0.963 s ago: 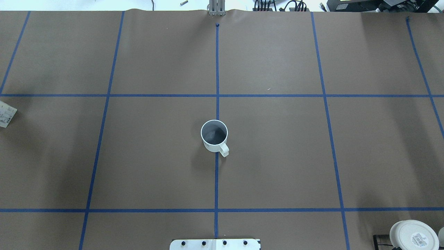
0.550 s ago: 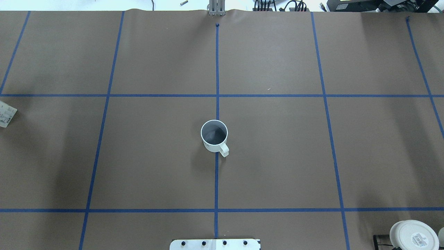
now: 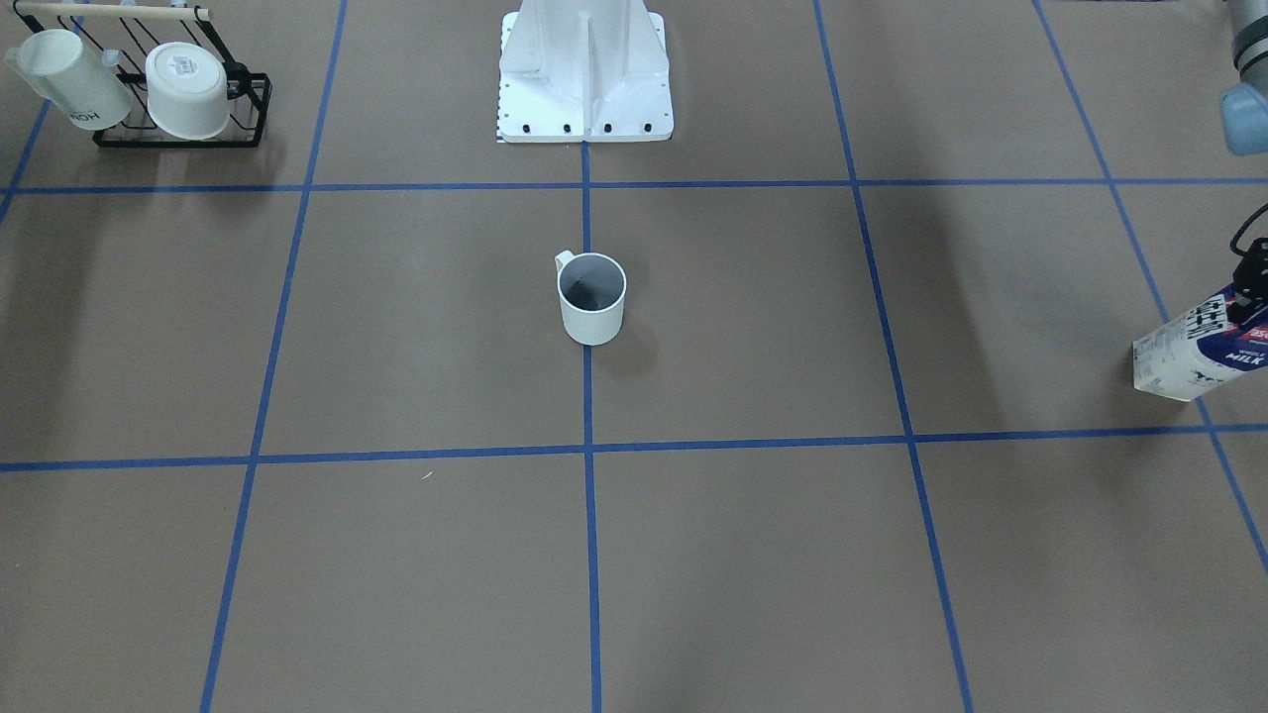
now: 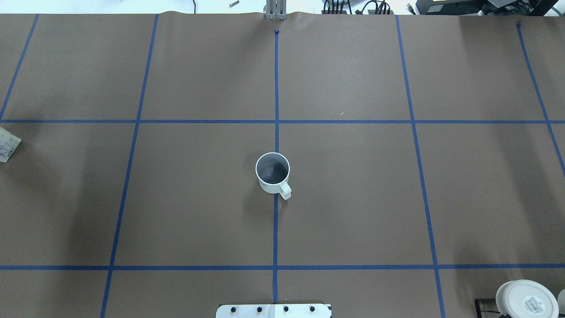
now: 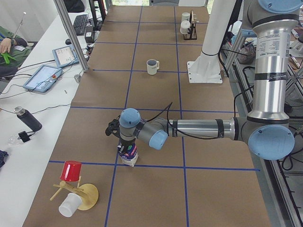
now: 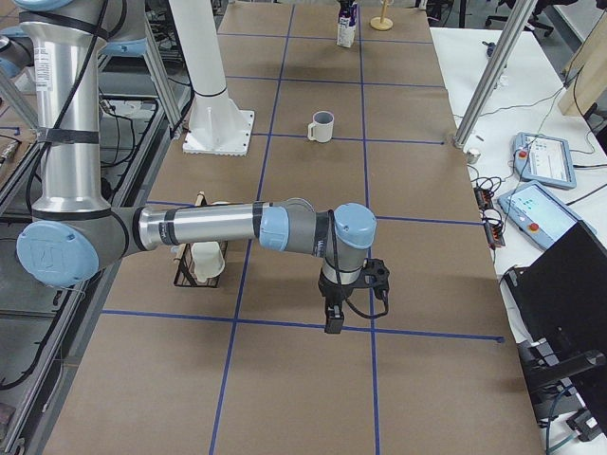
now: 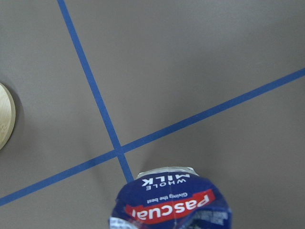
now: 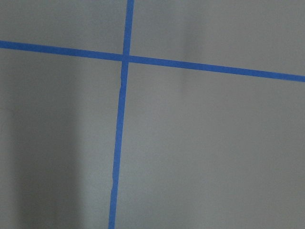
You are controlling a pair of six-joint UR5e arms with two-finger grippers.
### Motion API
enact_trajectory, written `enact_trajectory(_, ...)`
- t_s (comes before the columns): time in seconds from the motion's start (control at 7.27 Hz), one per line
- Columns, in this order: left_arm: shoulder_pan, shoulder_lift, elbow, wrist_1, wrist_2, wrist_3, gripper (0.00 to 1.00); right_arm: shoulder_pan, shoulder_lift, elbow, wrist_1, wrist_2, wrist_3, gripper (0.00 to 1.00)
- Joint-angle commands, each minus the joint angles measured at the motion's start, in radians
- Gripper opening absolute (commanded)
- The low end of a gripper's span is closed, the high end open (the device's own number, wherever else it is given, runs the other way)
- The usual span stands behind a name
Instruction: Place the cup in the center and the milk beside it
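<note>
Entry: cup (image 4: 273,172) upright at the center (image 4: 276,141) of the tabletop (image 4: 353,198); that step looks done. The milk (image 3: 1194,352) stands well apart, its top apparently pinched by the left hand (image 3: 1246,282). Next you carry it beside the cup, not touching. Right hand (image 6: 334,318): empty; whether it is open or closed cannot be told.

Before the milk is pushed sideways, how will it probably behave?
The milk is tall on a narrow base, so a high push may tip it. Its flat sides should keep it from rolling. It looks like cardboard, so a hard squeeze could dent it.
</note>
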Motion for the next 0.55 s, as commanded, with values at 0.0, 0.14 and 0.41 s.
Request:
enact_trajectory(0.0, -0.002, 0.005, -0.063, 0.037, -0.037, -0.002, 0.0, 0.0, 0.0, 0.001, 0.0, 0.0, 0.0, 1.0)
enact_trajectory(0.14, -0.006, -0.003, -0.106, 0.095, -0.074, -0.014, 0.0, 0.0, 0.0, -0.001, 0.0, 0.0, 0.0, 1.0)
enact_trajectory(0.41, -0.005, -0.009, -0.323, 0.28, -0.072, -0.196, 0.0, 0.0, -0.003, -0.001, 0.0, 0.0, 0.0, 1.0)
